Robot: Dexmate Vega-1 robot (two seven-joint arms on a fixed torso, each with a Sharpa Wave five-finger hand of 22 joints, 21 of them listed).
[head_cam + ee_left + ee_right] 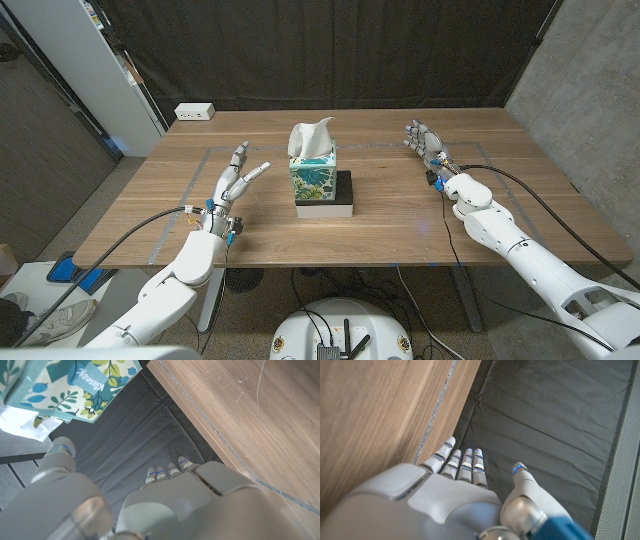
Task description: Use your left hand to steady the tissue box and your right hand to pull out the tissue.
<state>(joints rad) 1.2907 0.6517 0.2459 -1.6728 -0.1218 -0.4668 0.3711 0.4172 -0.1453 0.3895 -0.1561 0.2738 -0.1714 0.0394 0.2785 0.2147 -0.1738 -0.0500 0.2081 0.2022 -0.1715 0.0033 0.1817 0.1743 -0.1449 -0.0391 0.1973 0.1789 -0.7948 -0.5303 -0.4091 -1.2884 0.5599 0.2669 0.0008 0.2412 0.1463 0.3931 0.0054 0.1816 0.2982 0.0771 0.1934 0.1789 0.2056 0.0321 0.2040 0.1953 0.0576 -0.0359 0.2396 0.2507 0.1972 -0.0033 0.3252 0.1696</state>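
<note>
Wooden table [400, 215], head view: the tissue box [314, 173] is sitting mid-table on a black-and-white block [340, 200], tissue [311, 137] sticking up. My left hand [233, 185] and right hand [426, 146] are waiting well apart from it, fingers spread, holding nothing. Left wrist view: box [65, 390] is untouched. Right wrist view: fingers [462, 462] are lying straight, empty. I judge nothing done; steadying and pulling are both outstanding.

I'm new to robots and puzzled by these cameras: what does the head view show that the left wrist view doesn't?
Head view alone: the right hand, open above the table, the white tissue sticking up from the box, and the black block under it. Left wrist view alone: the Kleenex name printed on the box. Both share the tissue box, the left hand with fingers apart, and the wooden table.
</note>
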